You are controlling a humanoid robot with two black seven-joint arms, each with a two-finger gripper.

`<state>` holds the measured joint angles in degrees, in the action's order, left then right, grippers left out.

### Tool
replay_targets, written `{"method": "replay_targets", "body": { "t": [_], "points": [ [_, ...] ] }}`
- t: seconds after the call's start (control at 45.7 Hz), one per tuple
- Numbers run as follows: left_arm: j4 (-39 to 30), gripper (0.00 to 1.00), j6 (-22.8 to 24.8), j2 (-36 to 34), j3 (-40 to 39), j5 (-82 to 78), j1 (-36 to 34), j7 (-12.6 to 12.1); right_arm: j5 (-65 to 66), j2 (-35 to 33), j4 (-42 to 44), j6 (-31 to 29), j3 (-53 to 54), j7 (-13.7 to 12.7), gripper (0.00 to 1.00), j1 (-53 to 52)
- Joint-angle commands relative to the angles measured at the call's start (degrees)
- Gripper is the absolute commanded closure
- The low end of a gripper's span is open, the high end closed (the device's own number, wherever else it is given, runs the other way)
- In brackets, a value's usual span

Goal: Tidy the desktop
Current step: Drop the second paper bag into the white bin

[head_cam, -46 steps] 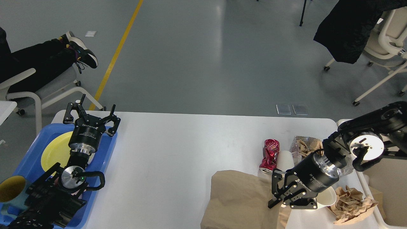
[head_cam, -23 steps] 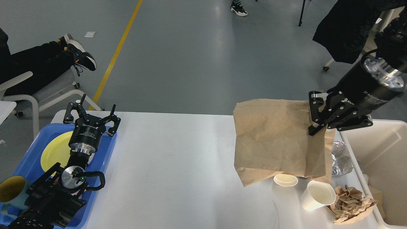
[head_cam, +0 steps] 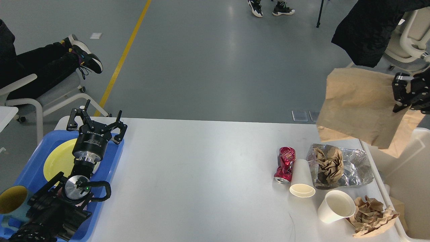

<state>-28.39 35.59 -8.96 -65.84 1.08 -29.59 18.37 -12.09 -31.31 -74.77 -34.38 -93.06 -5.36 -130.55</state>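
Head view. Our blue tray (head_cam: 111, 158) sits at the desktop's (head_cam: 201, 168) left end, holding a yellow plate (head_cam: 58, 159) and a cup with a dark yellow inside (head_cam: 11, 200). Our left gripper (head_cam: 97, 119) hovers over the tray, fingers spread, nothing in them. Our right gripper (head_cam: 401, 95) pinches a flat brown paper bag (head_cam: 359, 104), lifted above a cream bin (head_cam: 406, 174) at the right edge.

Near the desktop's right end: a crushed red can (head_cam: 285, 164) touching a tipped white paper cup (head_cam: 301, 181), crinkled silver foil (head_cam: 356, 168) cradling wadded brown paper (head_cam: 327, 163), a second paper cup (head_cam: 336, 206), another brown wad (head_cam: 371, 215).

The desktop is matte white with rounded corners, filling the lower view. Beyond it lie a grey floor with a yellow line (head_cam: 122, 57), and chairs.
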Motion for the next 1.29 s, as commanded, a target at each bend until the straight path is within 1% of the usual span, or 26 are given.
{"method": "replay_targets", "body": {
  "t": [0.0, 0.109, 0.175, 0.263, 0.328, 0.438, 0.525, 0.657, 0.722, 0.788, 0.832, 0.963, 1.094, 1.27],
  "points": [
    [0.00, 0.04, 0.00, 0.00, 0.01, -0.02, 0.06, 0.00, 0.32, -7.52, 5.42, 6.59, -0.11, 0.09, 1.00, 8.72],
    [0.00, 0.04, 0.00, 0.00, 0.01, -0.02, -0.03, 0.00, -0.12, -10.52, 9.64, 14.14, 0.94, 0.00, 1.00, 17.59],
    [0.00, 0.04, 0.00, 0.00, 0.01, -0.02, 0.06, 0.00, -0.30, -11.13, 12.10, 20.03, 2.87, 0.09, 1.00, 24.53],
    [0.00, 0.04, 0.00, 0.00, 0.01, -0.02, 0.06, 0.00, -0.30, -12.54, 16.66, 28.29, 8.66, 0.09, 1.00, 35.95],
    [0.00, 0.04, 0.00, 0.00, 0.01, -0.02, 0.06, 0.00, -0.30, -13.16, 21.49, 31.73, 14.55, 0.09, 1.00, 44.30],
    [0.00, 0.04, 0.00, 0.00, 0.01, -0.02, 0.06, 0.00, -0.39, -13.16, 31.60, 32.44, 23.87, 0.00, 1.00, 57.83],
    [0.00, 0.04, 0.00, 0.00, 0.01, -0.02, 0.06, 0.00, -0.56, -11.49, 41.52, 32.70, 31.43, 0.09, 1.00, 69.96],
    [0.00, 0.04, 0.00, 0.00, 0.01, -0.02, 0.06, 0.00, -1.09, -3.85, 57.60, 32.79, 44.17, 0.09, 1.00, 88.33],
    [0.00, 0.04, 0.00, 0.00, 0.01, -0.02, 0.06, 0.00, -1.09, 0.10, 66.22, 32.71, 48.31, 0.18, 1.00, 94.84],
    [0.00, 0.04, 0.00, 0.00, 0.01, -0.02, 0.06, 0.00, -1.09, 4.14, 71.16, 32.79, 50.34, 0.18, 1.00, 98.63],
    [0.00, 0.04, 0.00, 0.00, 0.01, -0.02, 0.06, 0.00, -1.09, 5.73, 72.13, 33.14, 50.78, 0.18, 1.00, 99.69],
    [0.00, 0.04, 0.00, 0.00, 0.01, -0.02, -0.03, 0.00, -1.18, 7.67, 72.49, 33.85, 51.31, 0.18, 1.00, 100.14],
    [0.00, 0.04, 0.00, 0.00, 0.01, -0.02, 0.06, 0.00, -1.18, 10.30, 72.84, 36.31, 51.31, 0.18, 1.00, 101.19],
    [0.00, 0.04, 0.00, 0.00, 0.01, -0.02, 0.06, 0.00, -1.18, 11.10, 72.84, 37.01, 51.13, 0.18, 1.00, 102.07]
  ]
}}
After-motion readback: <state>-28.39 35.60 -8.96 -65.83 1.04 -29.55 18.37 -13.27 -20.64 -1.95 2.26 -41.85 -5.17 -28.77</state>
